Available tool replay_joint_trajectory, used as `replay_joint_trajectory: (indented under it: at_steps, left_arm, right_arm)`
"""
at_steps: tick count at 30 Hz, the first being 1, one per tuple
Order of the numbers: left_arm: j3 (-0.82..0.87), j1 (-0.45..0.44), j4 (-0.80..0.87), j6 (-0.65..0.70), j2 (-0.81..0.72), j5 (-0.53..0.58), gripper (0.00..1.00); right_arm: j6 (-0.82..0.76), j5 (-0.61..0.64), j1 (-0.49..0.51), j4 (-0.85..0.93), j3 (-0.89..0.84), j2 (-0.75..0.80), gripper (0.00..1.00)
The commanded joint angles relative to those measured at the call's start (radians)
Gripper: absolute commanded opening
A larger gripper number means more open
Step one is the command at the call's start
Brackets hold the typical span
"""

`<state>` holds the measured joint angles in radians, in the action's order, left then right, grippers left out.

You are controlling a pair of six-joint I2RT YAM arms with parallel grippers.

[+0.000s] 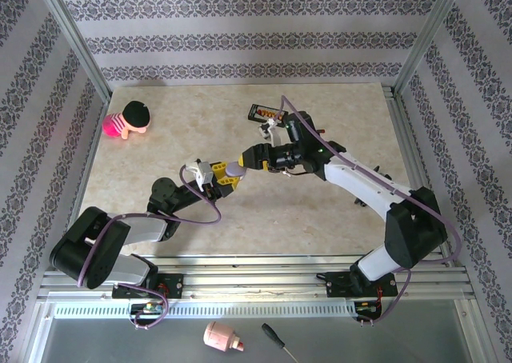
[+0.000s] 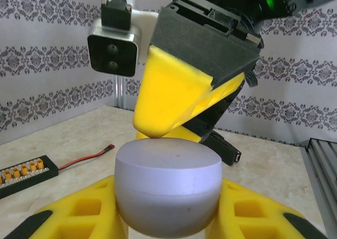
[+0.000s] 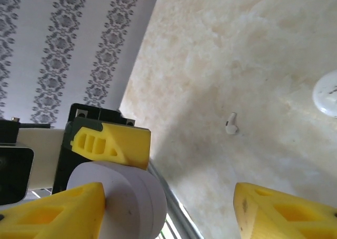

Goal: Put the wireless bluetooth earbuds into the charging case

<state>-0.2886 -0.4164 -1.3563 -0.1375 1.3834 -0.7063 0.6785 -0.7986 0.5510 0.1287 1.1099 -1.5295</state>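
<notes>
Earbud [image 3: 231, 123] loose on the bench [image 3: 221, 49], charging case [image 2: 167, 181] gripped and apparently shut: the task looks barely begun.
The left pincer [image 2: 167, 220] clamps the lavender case by its sides, holding it clear of the bench between the two arms. A seam runs round the case and the lid looks closed. The right pincer [image 3: 168, 212] stands open, with one yellow finger [image 2: 174, 91] touching the top of the case, probably to work the lid. One small whitish earbud lies alone on the bare bench, well apart from the case, and neither pincer holds one. What seems left: open the lid, pick up the earbud and seat it inside. A black board [image 2: 26, 171] with a red wire lies farther back, no part of the job.
</notes>
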Motion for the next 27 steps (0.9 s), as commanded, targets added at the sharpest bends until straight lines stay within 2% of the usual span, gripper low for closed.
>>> replay_joint_trajectory:
  at_steps: [1,4,11,14,18,24,26,27]
  left_arm:
    - [-0.037,0.014,-0.07,-0.019,-0.027,0.02,0.3]
    - [-0.048,0.012,-0.072,-0.016,-0.026,0.022,0.3]
    - [-0.07,0.013,-0.072,-0.004,0.0,0.055,0.3]
    - [-0.078,0.013,-0.071,0.01,0.015,0.08,0.3]
    - [-0.096,0.013,-0.072,0.015,0.042,0.07,0.3]
    - [-0.083,0.013,-0.069,0.036,0.04,0.079,0.31]
    - [-0.077,0.013,-0.07,0.038,0.041,0.083,0.35]
    - [-0.073,0.013,-0.07,0.038,0.042,0.083,0.42]
  right_arm:
    - [0.304,-0.117,0.004,-0.357,-0.104,0.007,0.64]
    - [0.508,-0.145,0.008,-0.62,-0.176,-0.022,0.61]
    - [0.6,-0.14,0.024,-0.735,-0.229,-0.043,0.54]
    - [0.695,-0.147,0.024,-0.879,-0.262,-0.068,0.52]
    - [0.826,-0.147,0.024,-1.078,-0.293,-0.13,0.42]
    - [0.82,-0.125,0.012,-1.071,-0.305,-0.136,0.24]
    - [0.804,-0.122,0.006,-1.055,-0.306,-0.133,0.23]
    - [0.791,-0.123,0.002,-1.046,-0.304,-0.132,0.24]
